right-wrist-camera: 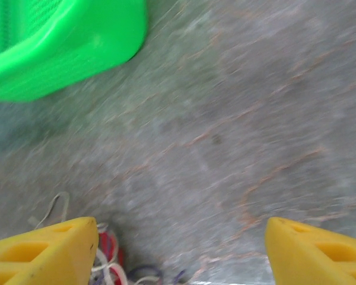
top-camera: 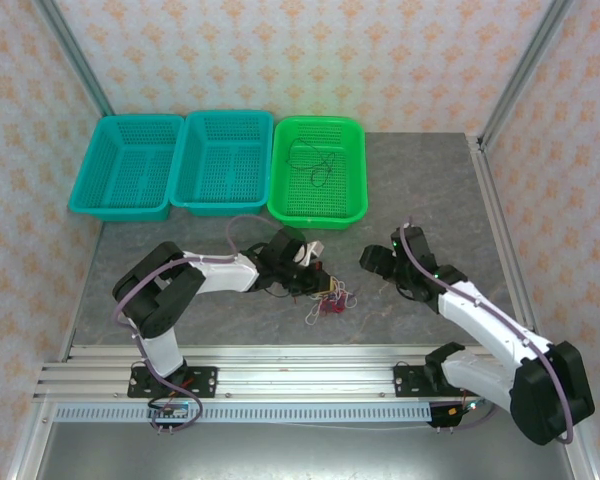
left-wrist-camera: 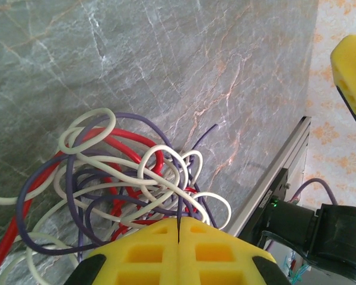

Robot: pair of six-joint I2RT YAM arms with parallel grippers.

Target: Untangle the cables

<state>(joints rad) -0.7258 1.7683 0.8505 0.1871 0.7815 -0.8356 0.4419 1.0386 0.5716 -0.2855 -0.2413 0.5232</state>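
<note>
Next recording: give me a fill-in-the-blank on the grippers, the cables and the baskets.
The left gripper is ___.
The right gripper is ___.
The tangled cables lie on the ___.
A thin black cable lies in the ___ basket.
Missing words: shut; open; table; green.
</note>
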